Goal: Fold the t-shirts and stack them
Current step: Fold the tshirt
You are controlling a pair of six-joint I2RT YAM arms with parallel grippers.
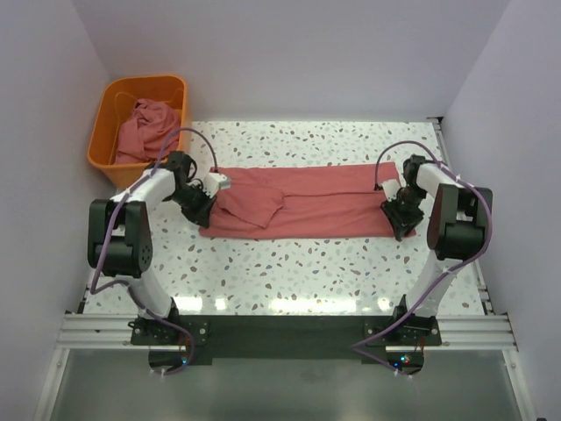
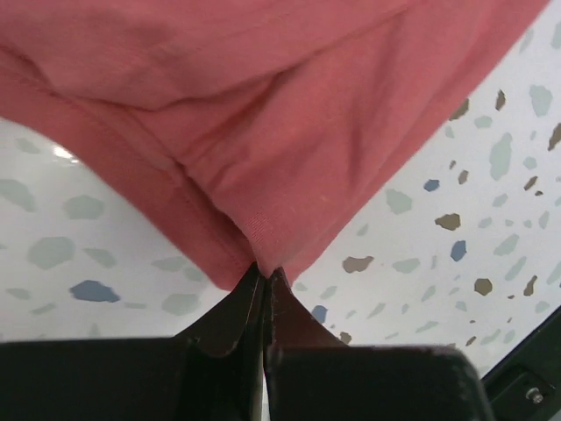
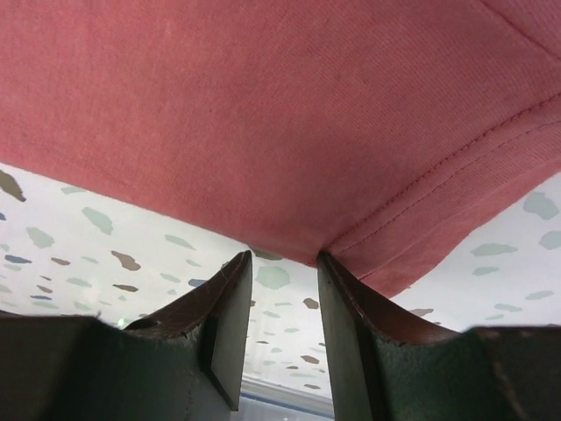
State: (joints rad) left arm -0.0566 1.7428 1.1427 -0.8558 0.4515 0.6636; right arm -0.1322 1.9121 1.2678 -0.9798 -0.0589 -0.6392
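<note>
The shirt (image 1: 298, 202) lies flat across the middle of the tabletop (image 1: 289, 281), folded lengthwise into a long band running from 9 o'clock to 3 o'clock. A second shirt (image 1: 145, 127) sits crumpled in the basket (image 1: 103, 145) at the 10 o'clock corner, so no stack is begun. The step in hand looks like the crosswise fold of this band. The left hand (image 2: 266, 270) is pinched tight on a corner at the 9 o'clock end, with cloth caught between its tips. The right hand (image 3: 282, 256) sits at the hem corner at the 3 o'clock end with a narrow gap between its fingers. The corner meets the mouth of that gap, though whether any cloth is actually inside is hard to tell from the wrist view. The next move likely calls for the right hand to close on that corner. One end would then be lifted and carried over toward the other, kept level so the edges line up and the layers do not slide
</note>
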